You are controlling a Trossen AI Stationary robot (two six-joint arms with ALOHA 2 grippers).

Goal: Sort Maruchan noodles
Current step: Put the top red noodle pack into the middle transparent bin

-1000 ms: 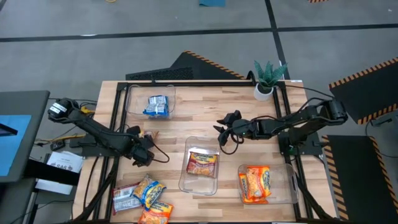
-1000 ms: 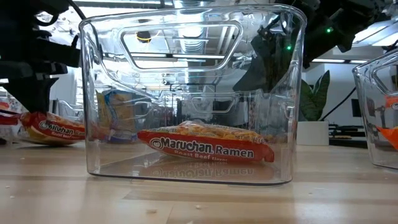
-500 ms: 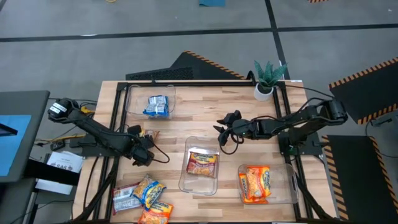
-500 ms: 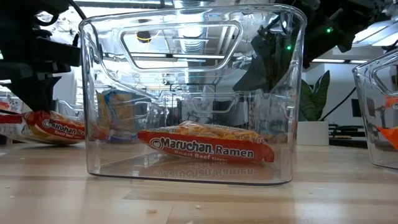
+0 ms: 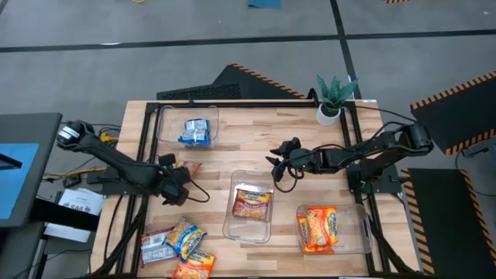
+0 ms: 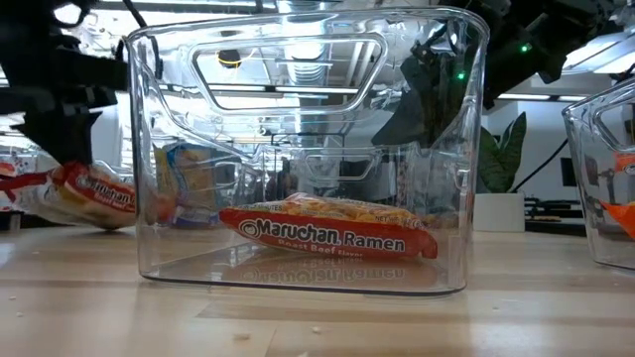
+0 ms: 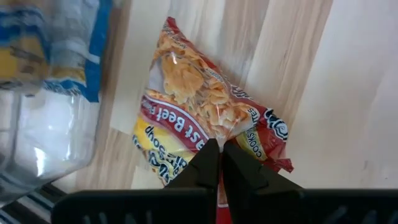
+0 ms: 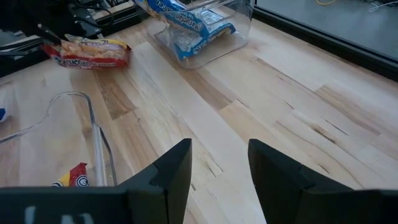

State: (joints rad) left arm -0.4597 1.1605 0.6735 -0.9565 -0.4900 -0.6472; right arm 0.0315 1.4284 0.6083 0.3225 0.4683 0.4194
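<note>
High view, left to right: your left gripper (image 5: 180,188) pinched on one red beef noodle packet (image 7: 205,121) off the table, three loose packets (image 5: 177,246) near the front edge, three clear bins (image 5: 249,203) with packets inside, your right gripper (image 5: 277,164) open, empty.

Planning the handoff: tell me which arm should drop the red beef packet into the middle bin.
Left. The left gripper is shut on the red beef packet, with one end lifted off the table beside the middle bin. The right gripper hangs open and empty on the bin's other side.
</note>
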